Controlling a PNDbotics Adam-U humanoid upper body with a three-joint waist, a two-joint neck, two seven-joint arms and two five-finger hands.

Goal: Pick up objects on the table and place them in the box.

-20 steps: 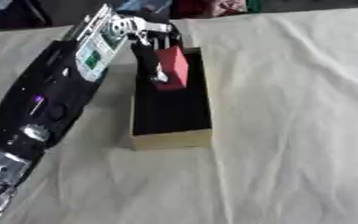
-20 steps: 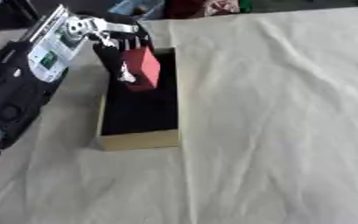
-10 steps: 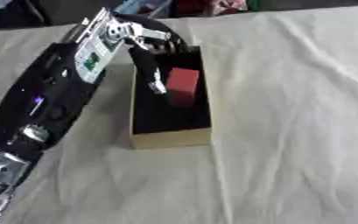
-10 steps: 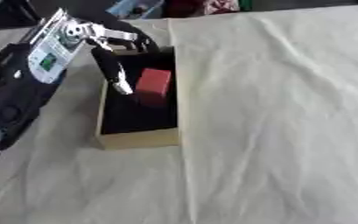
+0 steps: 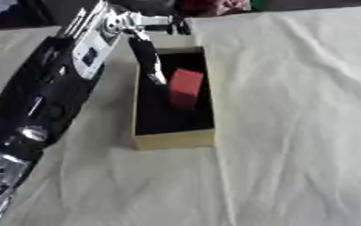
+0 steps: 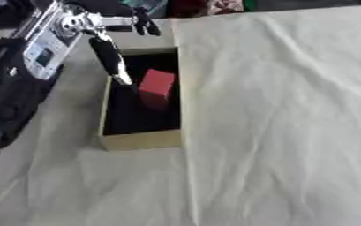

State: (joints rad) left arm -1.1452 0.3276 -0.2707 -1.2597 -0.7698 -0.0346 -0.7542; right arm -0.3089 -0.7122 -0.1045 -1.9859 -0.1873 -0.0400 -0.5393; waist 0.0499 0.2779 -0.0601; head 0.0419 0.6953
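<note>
One red block [image 5: 186, 87] inside the box [image 5: 173, 141], tilted against its dark floor, toward the far end. Left hand [image 5: 145, 42] above the box's far left corner, fingers spread wide, holding nothing. Pale cloth [image 6: 276, 110] over the worktop around the box.

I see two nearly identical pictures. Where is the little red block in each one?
Left eye view: the red block sits inside the box, about midway across the picture, in the upper half.
Right eye view: the same block shows further left, again in the box.
Shared landmark: the left hand, its dark finger pointing down into the box just left of the block.
</note>
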